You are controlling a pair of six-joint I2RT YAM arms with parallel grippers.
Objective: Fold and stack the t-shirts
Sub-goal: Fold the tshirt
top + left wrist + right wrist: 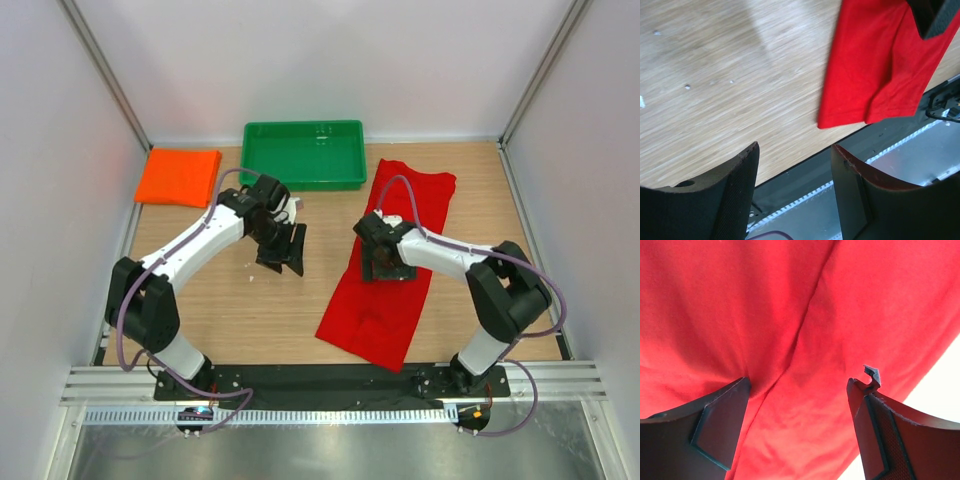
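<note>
Right gripper (799, 384), jaws spread and empty, hovers over red t-shirt (378, 315) lying 1-to-7 o'clock; left gripper (285, 252), likewise spread, at its 9 o'clock.

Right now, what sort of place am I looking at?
Likely a robotics lab test cell: a wooden table enclosed by white panels, left arm and right arm bolted at its near edge, and a red t-shirt, orange t-shirt and green tray laid out.

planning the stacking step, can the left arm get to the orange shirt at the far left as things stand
Probably yes. The orange t-shirt lies uncovered at the far left, beside the green tray, and only bare table lies between it and the left gripper, which is open and empty.
</note>
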